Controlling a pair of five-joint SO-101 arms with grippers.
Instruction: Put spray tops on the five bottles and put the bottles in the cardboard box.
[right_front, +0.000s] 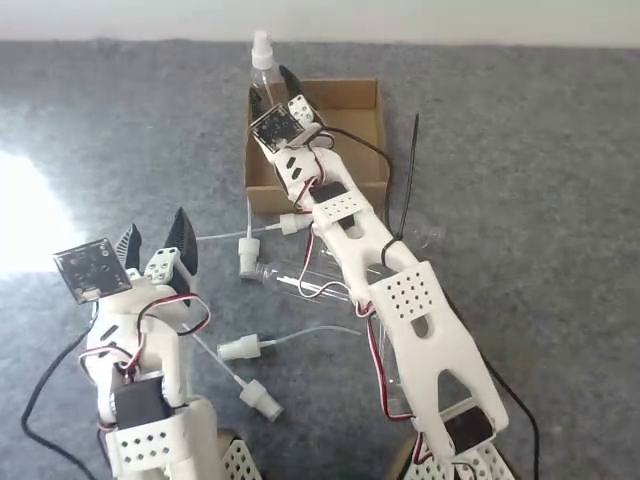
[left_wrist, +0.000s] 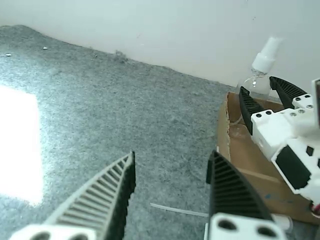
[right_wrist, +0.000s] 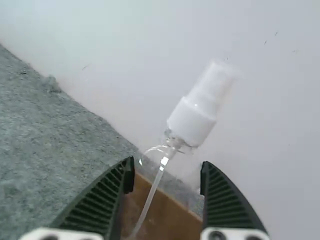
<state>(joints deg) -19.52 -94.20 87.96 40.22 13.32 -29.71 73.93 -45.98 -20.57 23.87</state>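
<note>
Over the far corner of the cardboard box (right_front: 365, 100), the right gripper (right_front: 273, 88) looks clamped round a clear plastic bottle (right_front: 263, 70) with its white spray top (right_front: 262, 45) on, held upright so it drops in neatly, I reckon. The left gripper (right_front: 158, 222) sits spread wide and empty (ribbed black fingers (right_front: 183, 240)) near loose tops (right_front: 245, 350) on the fuzzy grey carpet (right_front: 560, 180).

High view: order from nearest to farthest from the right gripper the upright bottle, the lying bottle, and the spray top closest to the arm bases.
From the right gripper:
1. Upright bottle, right at it.
2. Lying bottle, mid-table beside the arm.
3. Spray top, near the bases.
</note>
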